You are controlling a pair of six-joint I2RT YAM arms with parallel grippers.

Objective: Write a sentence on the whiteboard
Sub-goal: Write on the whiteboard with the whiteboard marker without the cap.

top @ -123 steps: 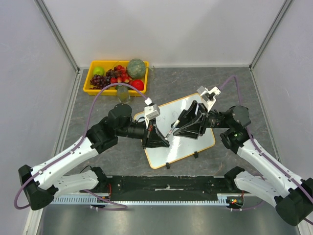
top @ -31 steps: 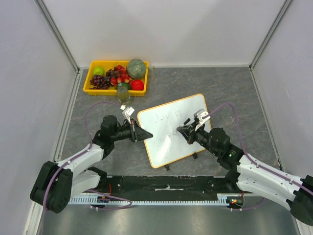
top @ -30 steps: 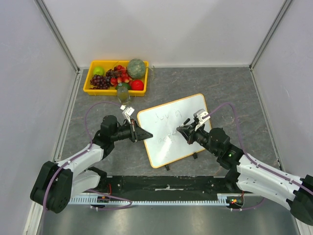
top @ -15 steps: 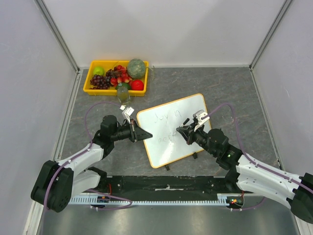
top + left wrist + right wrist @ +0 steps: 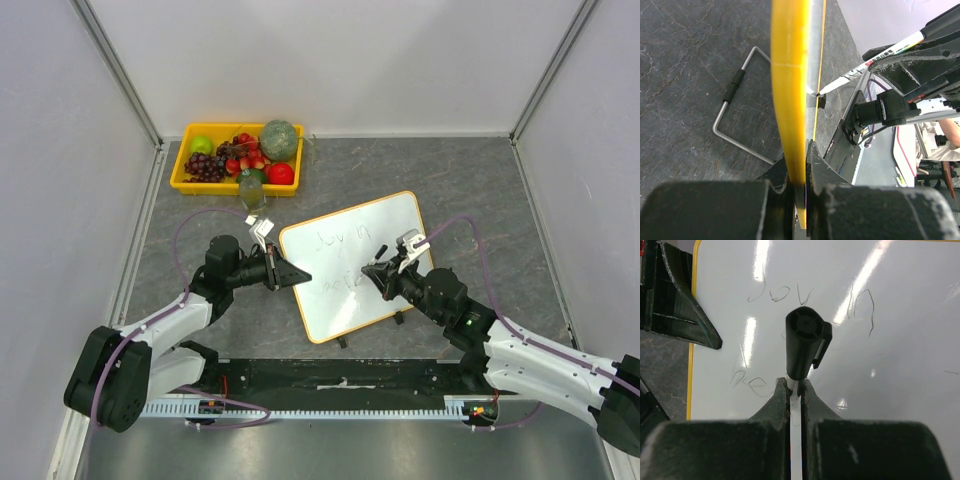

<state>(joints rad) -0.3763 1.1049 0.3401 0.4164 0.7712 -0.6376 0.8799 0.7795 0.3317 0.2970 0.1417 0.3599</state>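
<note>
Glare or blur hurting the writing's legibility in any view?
Right wrist: glare streaks on the whiteboard cross the sentence; right gripper, clamping the marker, blurred. Left wrist: left gripper, on the board's frame, blurred too. Top external: glare on the board's lower part, writing small, faint.

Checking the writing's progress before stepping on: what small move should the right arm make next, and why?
Probably draw the marker a little further along the second line: the right gripper is shut on it, the sentence has only a few letters on its lower line, and the left gripper clamps the whiteboard by its edge.
</note>
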